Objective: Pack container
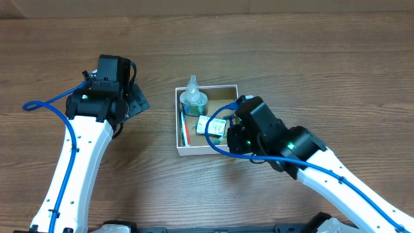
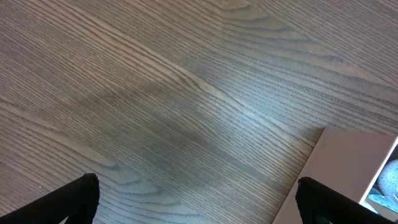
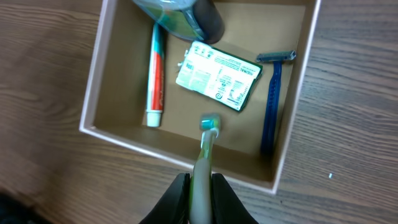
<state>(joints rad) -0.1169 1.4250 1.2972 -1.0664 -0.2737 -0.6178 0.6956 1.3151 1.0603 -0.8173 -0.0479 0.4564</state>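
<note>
The shallow square cardboard box (image 1: pixel 194 153), white outside and plain brown within, sits mid-table just under the right pincer (image 3: pixel 199 182), which pinches a slim green toothbrush (image 3: pixel 206 143), while the left pincer (image 2: pixel 199 205) hangs spread over the wood-grain table (image 2: pixel 155 93) beside it.

Soft, even light from above leaves only faint, diffuse shadows on the tabletop (image 1: pixel 291 58), a broad dim patch in the left wrist view, and the right wrist view is soft, with the bottle (image 3: pixel 180 15) and the toothbrush (image 3: pixel 205 149) by the right tool (image 3: pixel 200 186) blurred.
</note>
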